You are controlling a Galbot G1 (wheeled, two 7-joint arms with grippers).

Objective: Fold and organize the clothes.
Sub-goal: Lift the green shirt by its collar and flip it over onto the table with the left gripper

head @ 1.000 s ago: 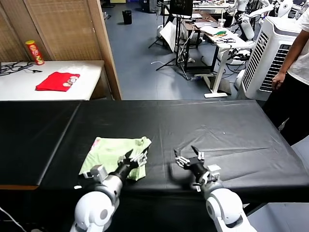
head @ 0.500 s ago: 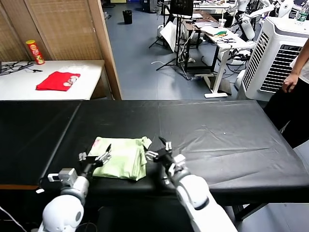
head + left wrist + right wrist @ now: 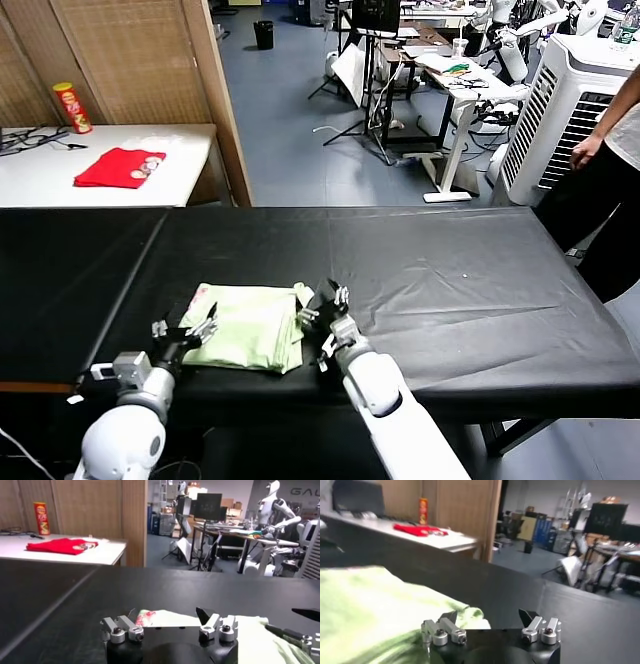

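Lying folded on the near part of the black table [image 3: 450, 270], the shirt [image 3: 245, 335] is sitting between two open, empty grippers: the left gripper [image 3: 188, 328] at its left edge, the right gripper [image 3: 327, 305] at its right edge. Partial wall lettering is reading "GAL".

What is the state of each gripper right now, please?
Left gripper: open, holding nothing, at the left edge of the folded light-green shirt.
Right gripper: open, holding nothing, at the shirt's right edge.
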